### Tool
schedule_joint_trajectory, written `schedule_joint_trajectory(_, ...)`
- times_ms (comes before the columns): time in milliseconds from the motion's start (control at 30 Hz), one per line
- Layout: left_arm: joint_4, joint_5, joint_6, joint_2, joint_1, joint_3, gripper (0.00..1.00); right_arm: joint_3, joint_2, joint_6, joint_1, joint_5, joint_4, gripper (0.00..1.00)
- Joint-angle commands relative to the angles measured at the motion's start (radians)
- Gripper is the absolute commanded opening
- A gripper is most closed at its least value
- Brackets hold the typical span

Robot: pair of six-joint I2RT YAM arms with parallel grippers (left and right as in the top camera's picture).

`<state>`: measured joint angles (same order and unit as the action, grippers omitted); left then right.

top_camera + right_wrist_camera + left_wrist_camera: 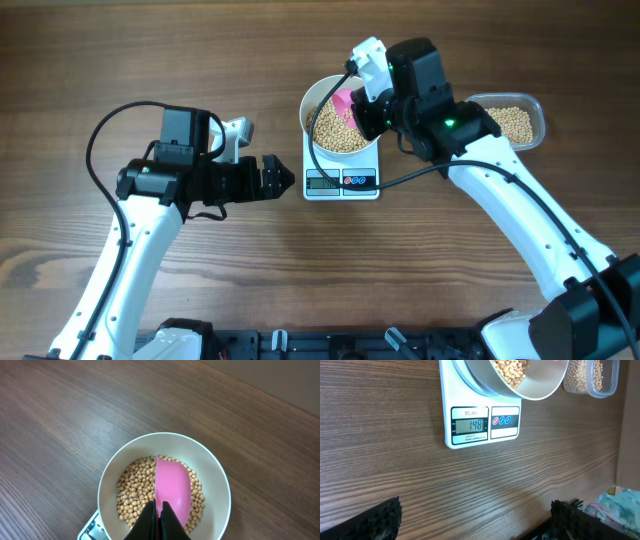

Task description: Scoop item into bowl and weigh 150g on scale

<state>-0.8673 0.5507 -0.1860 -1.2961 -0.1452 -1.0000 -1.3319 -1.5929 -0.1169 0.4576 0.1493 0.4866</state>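
The white bowl (312, 100) stands on the small white scale (342, 182) and holds a layer of beige beans (335, 132). In the left wrist view the scale (505, 432) shows 148 on its display. My right gripper (161, 507) is shut on the handle of a pink scoop (172, 487), which hangs over the beans (132, 490) inside the bowl (212, 475); no beans show on the scoop. My left gripper (285, 180) is open and holds nothing, just left of the scale, well above the wood (475, 512).
A clear plastic tub (515, 120) with more beans sits right of the scale, behind my right arm, and shows as the tub (592, 377) in the left wrist view. The table's edge (620, 460) runs along the right of that view.
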Motion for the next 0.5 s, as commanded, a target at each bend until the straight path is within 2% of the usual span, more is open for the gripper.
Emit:
schedule_joint_trajectory(0, 0.003, 0.012, -0.002, 0.002, -0.003, -0.021, 1.0, -0.003, 0.013, 0.011, 0.004, 0.005, -0.006, 0.04)
schedule_joint_trajectory(467, 0.003, 0.012, -0.002, 0.002, -0.004, -0.021, 1.0, -0.003, 0.016, 0.18, 0.0, 0.01, -0.029, 0.04)
